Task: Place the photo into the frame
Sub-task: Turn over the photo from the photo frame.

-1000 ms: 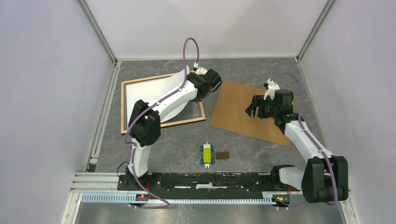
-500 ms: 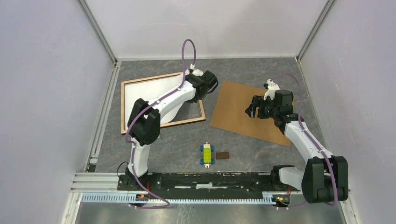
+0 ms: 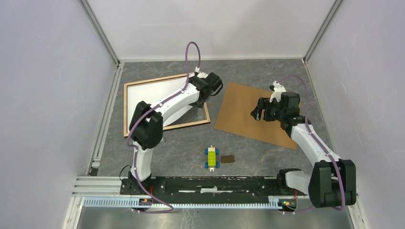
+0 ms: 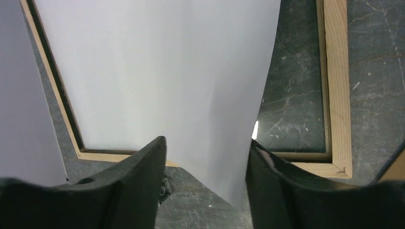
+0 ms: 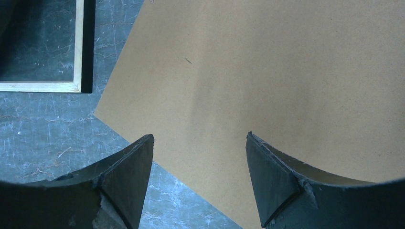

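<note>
The photo [image 3: 153, 98] lies white back up inside the light wood frame [image 3: 126, 109] at the back left. In the left wrist view the photo [image 4: 157, 71] covers most of the frame's opening, and its near corner still curls up in the air between my left fingers. My left gripper [image 4: 205, 148] stands open astride that corner, gripping nothing. In the top view my left gripper [image 3: 208, 90] hovers at the frame's right end. My right gripper [image 5: 199, 138] is open and empty above the brown backing board [image 5: 267, 71].
The backing board [image 3: 248, 112] lies right of the frame, under my right gripper [image 3: 258, 113]. A yellow-green block with blue wheels [image 3: 211, 158] and a small brown piece [image 3: 228, 159] sit near the front middle. Pale walls enclose the table.
My left jaws have opened and let go of the photo. Its raised, curled right end has dropped flatter towards the frame. The right arm has not moved.
</note>
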Controlling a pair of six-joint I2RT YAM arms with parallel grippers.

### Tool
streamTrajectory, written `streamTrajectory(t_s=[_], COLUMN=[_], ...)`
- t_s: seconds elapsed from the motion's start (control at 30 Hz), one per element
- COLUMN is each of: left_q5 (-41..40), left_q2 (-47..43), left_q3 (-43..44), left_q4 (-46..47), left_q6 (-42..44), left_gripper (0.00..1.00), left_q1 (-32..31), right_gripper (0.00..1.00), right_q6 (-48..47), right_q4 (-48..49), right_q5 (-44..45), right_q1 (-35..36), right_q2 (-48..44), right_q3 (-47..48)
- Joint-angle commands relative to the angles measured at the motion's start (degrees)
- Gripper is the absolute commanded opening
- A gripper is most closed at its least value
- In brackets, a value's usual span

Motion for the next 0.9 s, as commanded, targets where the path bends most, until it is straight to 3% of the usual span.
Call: streamTrajectory(t_s=[0.0,0.07,0.17,0.4,0.57,0.73,0.87], left_q5=[4.32,7.25,12.77,28.35,45.32,60.36,61.59], left_q2=[-6.24,-8.25,-12.82,-24.56,-31.26,-26.0,-16.2], left_q3=[-1.89,-2.86,-5.44,-11.86,-20.92,-25.19,-19.52], left_q4=[2.59,3.6,6.44,13.3,28.0,44.17,45.32], left_q6=[0.98,1.58,2.43,1.78,-1.23,-9.3,-9.18], left_gripper=[0.77,0.9,1.0,1.0,1.0,1.0,1.0], left_q1=[-0.17,-0.21,-0.1,2.02,3.32,3.42,2.41], right_gripper=[0.76,0.76,0.76,0.76,0.77,0.77,0.78], right_q6=[-0.56,-0.72,-1.07,-2.17,-2.01,-0.84,0.71], right_q4=[1.7,1.33,0.59,-1.56,-2.1,-1.38,-0.39], right_q5=[0.08,0.28,0.73,2.27,2.74,3.76,4.23], right_q1=[0.14,0.15,0.18,0.16,0.12,-1.3,-6.54], right_q2=[-1.06,-0.97,-1.02,-0.93,0.38,2.63,4.8], right_q3=[-0.11,0.12,0.59,1.47,1.64,1.02,-0.53])
